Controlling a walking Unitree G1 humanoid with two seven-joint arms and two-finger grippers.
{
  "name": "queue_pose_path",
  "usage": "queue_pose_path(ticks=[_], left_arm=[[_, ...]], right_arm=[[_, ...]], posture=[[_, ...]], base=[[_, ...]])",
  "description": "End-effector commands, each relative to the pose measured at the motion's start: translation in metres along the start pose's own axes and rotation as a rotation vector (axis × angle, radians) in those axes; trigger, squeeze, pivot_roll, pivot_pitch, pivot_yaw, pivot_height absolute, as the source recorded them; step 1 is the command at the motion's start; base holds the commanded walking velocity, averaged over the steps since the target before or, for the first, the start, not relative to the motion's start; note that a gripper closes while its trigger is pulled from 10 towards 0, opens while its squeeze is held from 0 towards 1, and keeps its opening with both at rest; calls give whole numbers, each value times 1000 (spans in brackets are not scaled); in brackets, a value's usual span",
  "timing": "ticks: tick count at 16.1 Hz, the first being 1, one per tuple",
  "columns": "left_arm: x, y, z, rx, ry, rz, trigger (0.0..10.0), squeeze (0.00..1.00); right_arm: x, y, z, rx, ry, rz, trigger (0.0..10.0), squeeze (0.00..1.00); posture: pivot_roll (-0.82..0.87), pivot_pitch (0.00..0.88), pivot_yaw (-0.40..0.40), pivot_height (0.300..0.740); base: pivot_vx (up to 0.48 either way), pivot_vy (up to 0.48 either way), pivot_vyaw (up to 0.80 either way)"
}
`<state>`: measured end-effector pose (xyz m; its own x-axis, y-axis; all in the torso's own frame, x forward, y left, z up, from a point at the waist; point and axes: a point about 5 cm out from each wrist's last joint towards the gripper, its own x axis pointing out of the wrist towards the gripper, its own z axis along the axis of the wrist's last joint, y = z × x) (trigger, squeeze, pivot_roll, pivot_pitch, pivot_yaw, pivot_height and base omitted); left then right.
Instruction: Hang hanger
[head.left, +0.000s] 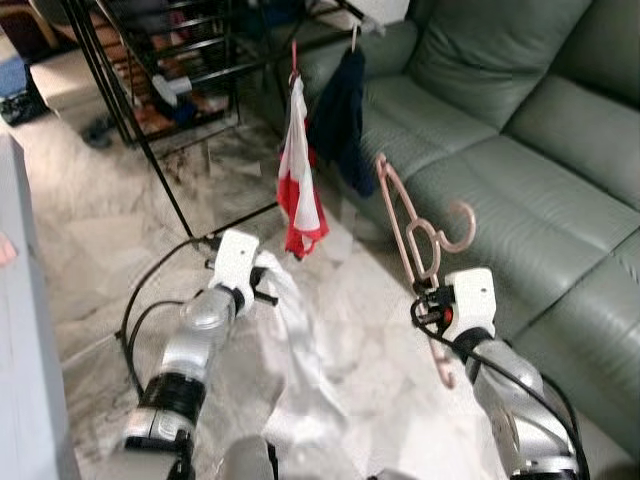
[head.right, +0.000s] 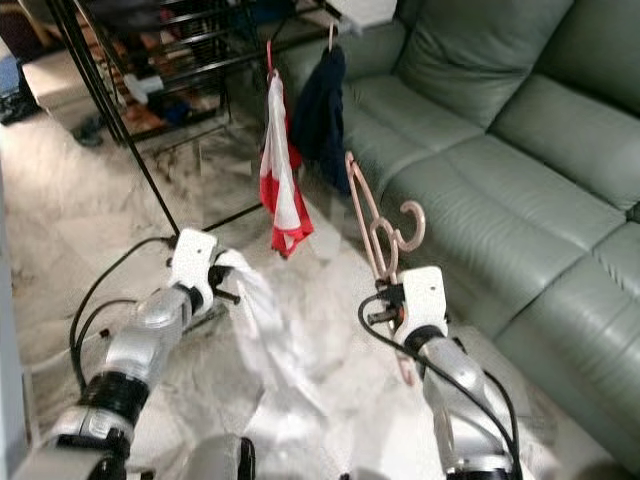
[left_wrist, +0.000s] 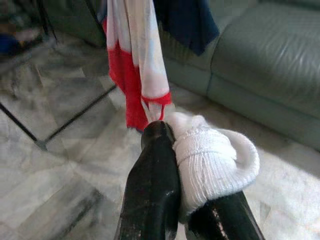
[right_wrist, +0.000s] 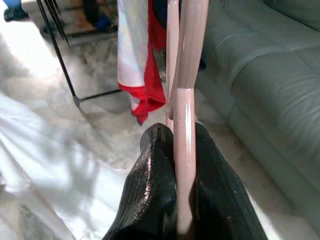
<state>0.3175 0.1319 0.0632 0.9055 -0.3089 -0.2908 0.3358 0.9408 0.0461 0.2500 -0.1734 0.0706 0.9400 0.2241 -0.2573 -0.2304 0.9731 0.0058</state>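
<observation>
2 grips are clenched: the right gripper (right_wrist: 182, 150) pinches the pink hanger (head.left: 408, 225), which may twist between its jaws; the left gripper (left_wrist: 175, 165) pinches the white cloth (head.left: 300, 350), which could slip out.

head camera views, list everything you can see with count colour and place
pink hanger: one, pink, held upright between the right gripper's fingers, in front of the sofa
white garment: one, white, hanging down from the left gripper
red and white cloth: one, hung on the rack
navy garment: one, dark blue, hung beside it
drying rack: one, black, behind
sofa: one, grey-green, at the right
floor: marble, pale
left gripper: shut on white garment
right gripper: shut on pink hanger
</observation>
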Motion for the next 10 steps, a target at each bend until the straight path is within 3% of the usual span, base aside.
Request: queue_pose_path(ticks=[1,10], left_arm=[[-3,4,17,-10,-94,28,10000,0],[-3,-2,29,-35,-111,54,10000,0]], right_arm=[[-3,5,2,-12,-15,21,10000,0],[-9,8,0,-45,6,48,10000,0]], posture=[[-22,14,17,740],[-35,19,13,740]], base=[[0,-255,0],[0,-283,0]])
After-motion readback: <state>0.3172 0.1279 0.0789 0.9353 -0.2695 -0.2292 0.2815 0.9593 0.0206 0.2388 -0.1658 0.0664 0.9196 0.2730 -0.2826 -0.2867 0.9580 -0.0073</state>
